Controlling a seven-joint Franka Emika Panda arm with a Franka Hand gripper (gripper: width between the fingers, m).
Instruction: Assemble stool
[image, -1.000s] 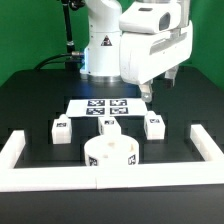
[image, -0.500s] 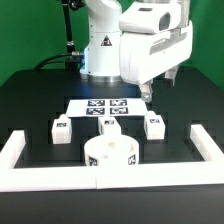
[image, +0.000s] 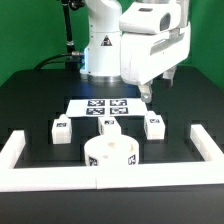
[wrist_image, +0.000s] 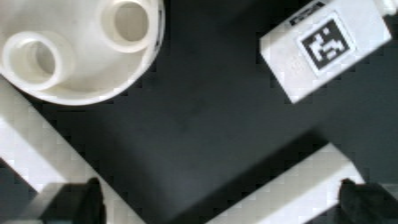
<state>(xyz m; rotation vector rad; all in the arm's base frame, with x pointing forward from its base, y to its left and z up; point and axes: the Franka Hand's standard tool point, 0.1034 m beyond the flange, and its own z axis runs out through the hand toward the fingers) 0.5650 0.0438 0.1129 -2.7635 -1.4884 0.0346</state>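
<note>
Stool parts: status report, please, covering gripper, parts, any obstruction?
Gripper open, empty. Thick white round plastic seat lying flat, sockets up. Three short white blocky legs loose, none fitted. No obstruction seen.

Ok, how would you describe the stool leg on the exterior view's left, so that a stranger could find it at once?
Inside the white border rail, at the front middle, sits the round seat. Three blocky tagged legs stand in a row behind it. The left leg is the row's end on the exterior view's left, unlike the middle leg and the right leg.
</note>
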